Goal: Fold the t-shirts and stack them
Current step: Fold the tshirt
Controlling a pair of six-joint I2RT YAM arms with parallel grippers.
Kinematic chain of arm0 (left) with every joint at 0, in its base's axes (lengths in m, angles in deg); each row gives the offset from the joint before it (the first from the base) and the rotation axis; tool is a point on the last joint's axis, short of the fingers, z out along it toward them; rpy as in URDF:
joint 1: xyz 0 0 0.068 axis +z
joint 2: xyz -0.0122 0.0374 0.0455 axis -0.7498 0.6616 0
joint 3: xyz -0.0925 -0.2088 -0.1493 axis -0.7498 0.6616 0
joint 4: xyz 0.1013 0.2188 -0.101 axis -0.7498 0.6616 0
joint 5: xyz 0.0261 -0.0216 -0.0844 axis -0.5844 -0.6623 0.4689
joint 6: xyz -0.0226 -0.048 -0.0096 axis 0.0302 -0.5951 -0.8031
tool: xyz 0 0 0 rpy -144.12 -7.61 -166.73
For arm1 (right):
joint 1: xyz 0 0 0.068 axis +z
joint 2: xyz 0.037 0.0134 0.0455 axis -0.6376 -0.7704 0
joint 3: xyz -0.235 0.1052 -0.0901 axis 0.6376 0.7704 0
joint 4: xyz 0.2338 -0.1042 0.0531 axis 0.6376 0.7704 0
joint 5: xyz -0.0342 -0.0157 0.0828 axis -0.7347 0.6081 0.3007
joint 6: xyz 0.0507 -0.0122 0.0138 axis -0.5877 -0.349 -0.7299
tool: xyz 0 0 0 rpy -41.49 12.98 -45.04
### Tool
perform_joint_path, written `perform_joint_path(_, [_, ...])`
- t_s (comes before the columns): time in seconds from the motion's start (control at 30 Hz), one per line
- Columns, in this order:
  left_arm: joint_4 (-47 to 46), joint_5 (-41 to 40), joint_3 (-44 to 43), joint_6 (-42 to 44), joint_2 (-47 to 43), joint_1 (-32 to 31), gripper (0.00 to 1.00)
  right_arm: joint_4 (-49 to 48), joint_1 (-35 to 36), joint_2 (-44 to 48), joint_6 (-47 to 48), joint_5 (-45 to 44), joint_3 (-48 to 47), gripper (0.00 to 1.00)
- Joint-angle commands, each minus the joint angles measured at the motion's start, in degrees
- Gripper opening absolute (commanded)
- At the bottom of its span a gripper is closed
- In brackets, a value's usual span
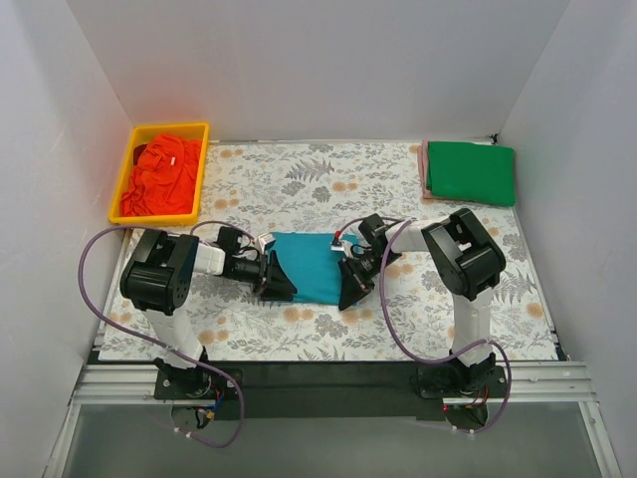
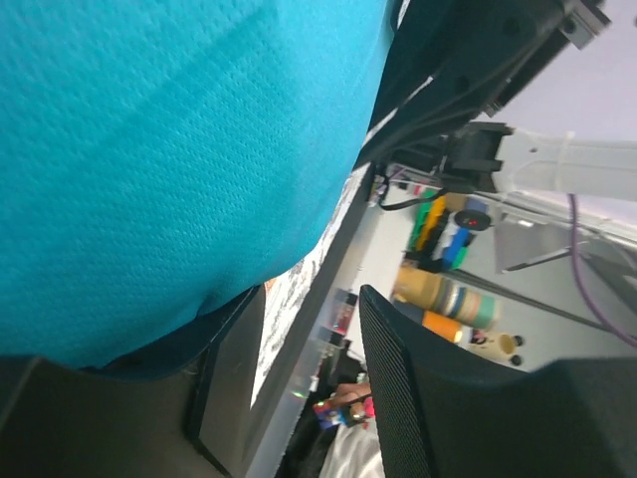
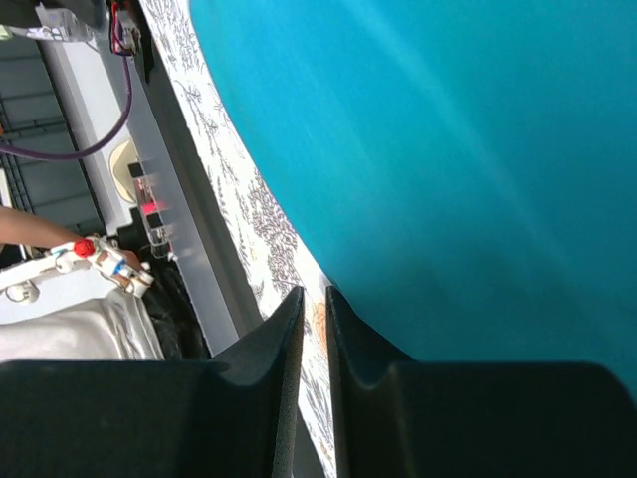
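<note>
A folded teal-blue t-shirt (image 1: 311, 261) lies on the floral sheet (image 1: 299, 189) between my two grippers. My left gripper (image 1: 278, 280) is at its left edge, jaws open; in the left wrist view (image 2: 309, 299) the teal cloth (image 2: 179, 149) drapes over one finger and the gap is empty. My right gripper (image 1: 354, 283) is at its right edge; in the right wrist view (image 3: 314, 294) the jaws stand almost shut with a thin empty slit, and the teal cloth (image 3: 448, 149) lies against the outside of one finger. A folded bright green t-shirt (image 1: 470, 172) lies at the back right. An orange-red t-shirt (image 1: 159, 181) is crumpled in the bin.
The yellow plastic bin (image 1: 169, 127) stands at the back left corner. White walls enclose the table on three sides. The sheet's front edge and the black table rail run some way in front of both grippers. Purple cables loop beside each arm.
</note>
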Motion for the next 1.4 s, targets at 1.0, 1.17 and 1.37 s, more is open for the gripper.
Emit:
perform_joint_path(1.0, [-17.4, -6.5, -22.1, -8.2, 12.7, 11.8, 0.45, -10.1, -10.1, -16.5, -8.1, -2.1, -33.5, 0.30])
perform_joint_path(1.17, [-19.6, -5.6, -22.2, -11.2, 17.7, 12.7, 0.45, -10.3, -13.0, -21.0, -6.9, -4.1, -34.7, 0.28])
perform_joint_path(1.37, [-20.1, -4.1, -22.2, -9.2, 12.3, 13.2, 0.47, -10.1, -14.1, -18.0, -6.4, -5.7, -38.6, 0.30])
